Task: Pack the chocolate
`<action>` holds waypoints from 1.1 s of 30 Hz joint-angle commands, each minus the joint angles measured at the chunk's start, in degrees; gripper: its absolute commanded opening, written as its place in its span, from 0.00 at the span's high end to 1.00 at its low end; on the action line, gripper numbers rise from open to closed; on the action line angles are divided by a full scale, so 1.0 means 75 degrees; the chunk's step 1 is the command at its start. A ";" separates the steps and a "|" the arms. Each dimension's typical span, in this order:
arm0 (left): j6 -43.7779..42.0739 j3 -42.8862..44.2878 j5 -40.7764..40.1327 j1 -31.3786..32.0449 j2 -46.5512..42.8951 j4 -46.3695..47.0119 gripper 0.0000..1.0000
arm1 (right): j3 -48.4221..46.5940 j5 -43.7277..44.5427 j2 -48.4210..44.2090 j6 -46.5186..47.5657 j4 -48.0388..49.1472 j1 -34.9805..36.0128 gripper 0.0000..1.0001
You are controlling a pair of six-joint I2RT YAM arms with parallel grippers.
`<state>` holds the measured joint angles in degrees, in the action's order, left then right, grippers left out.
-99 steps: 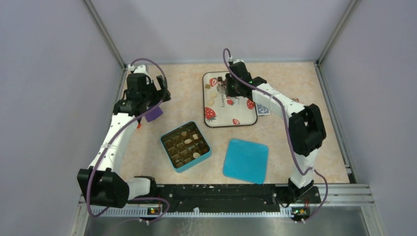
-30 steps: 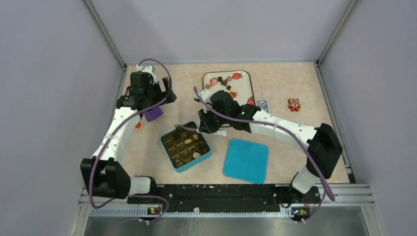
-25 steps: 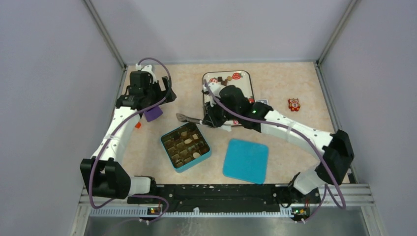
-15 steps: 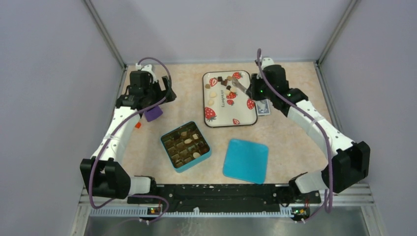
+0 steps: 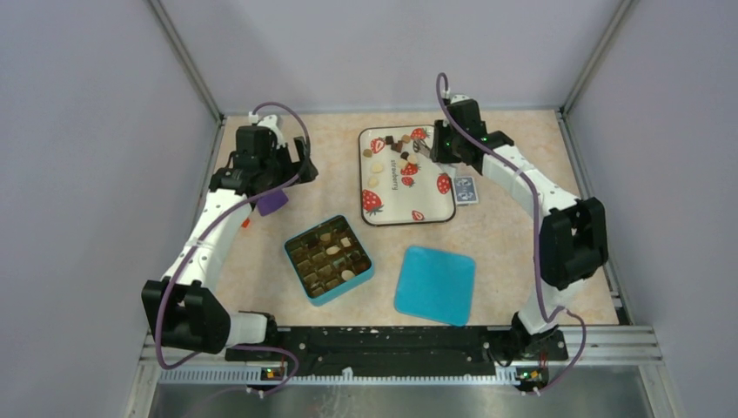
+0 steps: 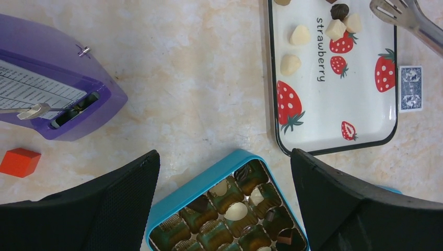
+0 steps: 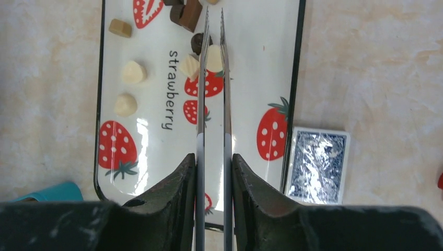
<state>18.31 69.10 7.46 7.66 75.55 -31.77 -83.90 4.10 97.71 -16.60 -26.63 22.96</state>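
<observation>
I have the right gripper over the far end of the strawberry tray, its fingers clamped on a pair of metal tongs. The pieces are far too small for the fingers themselves, so the tongs do the picking. The two blades stand a little apart, with a cream-white piece of the chocolate lying on the tray below them and nothing between their tips. The rest of the loose chocolate sits clustered at that same end of the tray, dark, light brown and cream, while more is already in the compartments of the teal box nearer the arms. The box's lid lies flat on the bench just beside it, which leaves the compartments open from above. The left gripper hangs above the bench near the box with its fingers wide apart and nothing between them. I judge it is parked there to stay clear of the tongs' route between tray and box. Several compartments look unfilled, so I judge the packing is only partway done.
</observation>
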 commanded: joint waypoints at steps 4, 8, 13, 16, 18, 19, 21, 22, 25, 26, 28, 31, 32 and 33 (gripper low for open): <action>-0.0141 0.0356 -0.0182 0.0016 0.0029 -0.0027 0.01 | -0.1424 -0.0405 0.0916 -0.0193 0.0521 -0.0032 0.72; -0.0184 0.0458 -0.0249 0.0010 0.0078 -0.0075 0.01 | -0.2004 -0.0508 0.1466 -0.0174 0.0312 -0.0037 0.68; -0.0232 0.0536 -0.0372 0.0010 0.0097 -0.0146 0.01 | -0.2128 -0.0797 0.1810 -0.0293 0.0439 -0.0036 0.67; -0.0238 0.0533 -0.0396 0.0010 0.0087 -0.0157 0.01 | -0.2143 -0.0821 0.1950 -0.0311 0.0454 -0.0034 0.67; -0.0232 0.0520 -0.0398 0.0010 0.0088 -0.0164 0.01 | -0.2125 -0.0848 0.2016 -0.0329 0.0457 -0.0038 0.67; -0.0227 0.0517 -0.0398 0.0010 0.0097 -0.0170 0.01 | -0.2101 -0.0846 0.2033 -0.0332 0.0466 -0.0029 0.67; -0.0214 0.0503 -0.0396 0.0010 0.0088 -0.0161 0.01 | -0.2043 -0.0816 0.2025 -0.0336 0.0473 -0.0037 0.68; -0.0213 0.0505 -0.0397 0.0010 0.0077 -0.0168 0.01 | -0.2009 -0.0765 0.2014 -0.0338 0.0474 -0.0036 0.68; -0.0214 0.0502 -0.0439 0.0010 0.0059 -0.0176 0.01 | -0.1911 -0.0578 0.1888 -0.0302 0.0447 -0.0034 0.70; -0.0224 0.0504 -0.0444 0.0010 0.0060 -0.0181 0.01 | -0.1903 -0.0372 0.1850 -0.0281 0.0390 -0.0035 0.70; -0.0214 0.0500 -0.0444 0.0010 0.0044 -0.0182 0.01 | -0.1892 -0.0159 0.1762 -0.0210 0.0305 -0.0038 0.72; -0.0214 0.0490 -0.0444 0.0010 0.0058 -0.0176 0.01 | -0.1870 0.0019 0.1665 -0.0144 0.0224 -0.0026 0.72; -0.0214 0.0490 -0.0444 0.0010 0.0067 -0.0171 0.01 | -0.1852 0.0008 0.1630 -0.0142 0.0232 -0.0020 0.72; -0.0205 0.0498 -0.0439 0.0010 0.0074 -0.0170 0.01 | -0.1846 -0.0005 0.1618 -0.0132 0.0234 -0.0019 0.72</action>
<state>17.41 71.02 4.86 7.66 76.38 -33.71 -96.51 1.89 113.45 -18.13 -26.33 22.96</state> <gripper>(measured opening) 0.987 0.294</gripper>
